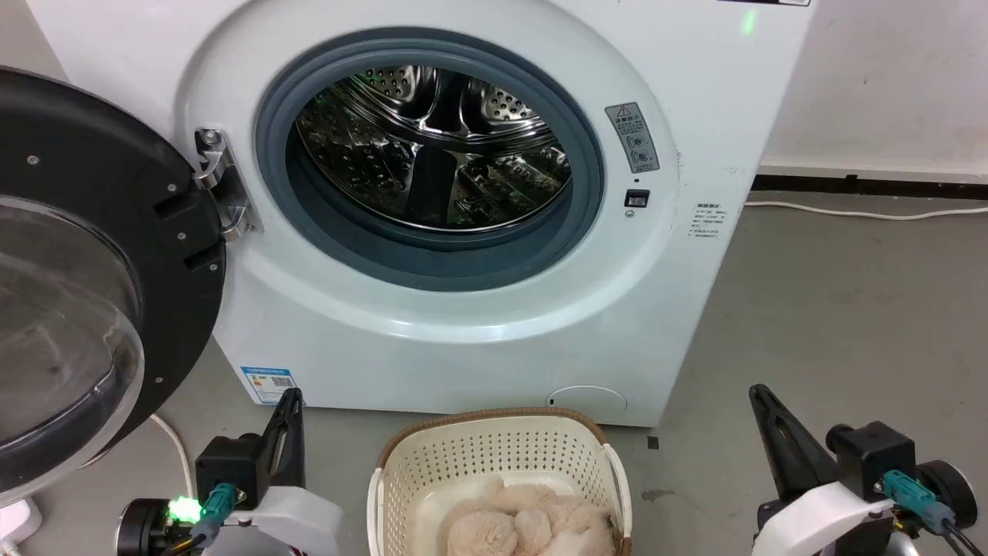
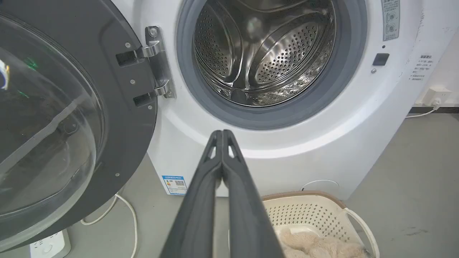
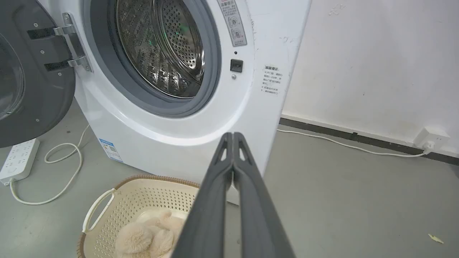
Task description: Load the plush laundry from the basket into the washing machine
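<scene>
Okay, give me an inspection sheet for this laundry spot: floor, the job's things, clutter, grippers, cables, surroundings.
Surface: grey floor, a few dark marks.
Job's things: washing machine with door swung open and drum empty; basket on the floor in front of it, plush laundry inside.
Clutter: small pale scrap on the floor.
Grippers: left gripper and right gripper both shut, holding nothing.
Cables: white cable running along the wall to a wall socket; looped cord from a power strip.
Surroundings: white wall, dark skirting.
</scene>
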Tool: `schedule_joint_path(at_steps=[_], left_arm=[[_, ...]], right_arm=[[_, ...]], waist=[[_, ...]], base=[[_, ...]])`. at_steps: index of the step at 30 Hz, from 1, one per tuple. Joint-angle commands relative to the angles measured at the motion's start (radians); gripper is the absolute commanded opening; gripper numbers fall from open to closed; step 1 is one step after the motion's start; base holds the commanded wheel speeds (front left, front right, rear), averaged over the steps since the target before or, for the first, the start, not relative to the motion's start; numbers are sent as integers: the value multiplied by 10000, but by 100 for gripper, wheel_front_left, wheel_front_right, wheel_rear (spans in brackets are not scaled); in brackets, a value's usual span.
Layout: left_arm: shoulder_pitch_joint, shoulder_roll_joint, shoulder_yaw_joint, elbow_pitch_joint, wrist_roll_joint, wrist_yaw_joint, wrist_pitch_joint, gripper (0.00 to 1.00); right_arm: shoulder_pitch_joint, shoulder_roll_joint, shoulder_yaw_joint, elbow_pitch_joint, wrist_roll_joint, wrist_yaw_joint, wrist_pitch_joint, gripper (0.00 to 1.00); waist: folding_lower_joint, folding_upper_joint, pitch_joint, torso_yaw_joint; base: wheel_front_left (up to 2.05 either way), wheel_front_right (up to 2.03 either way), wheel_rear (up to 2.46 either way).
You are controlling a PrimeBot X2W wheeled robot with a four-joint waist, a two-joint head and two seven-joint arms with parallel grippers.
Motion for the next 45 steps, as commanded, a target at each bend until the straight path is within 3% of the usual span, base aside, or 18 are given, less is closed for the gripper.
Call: schedule_joint_path(at_steps=[1, 45], left_arm=[[-149, -3, 1, 14, 14, -41, 3, 0], [-149, -3, 1, 14, 14, -41, 3, 0]], right_arm=[[-112, -16, -7, 16, -78, 6, 3, 0], [-112, -16, -7, 16, -78, 6, 3, 0]], waist=[[0, 0, 0, 0], [0, 0, 0, 0]], base=[[0, 0, 0], [0, 0, 0]])
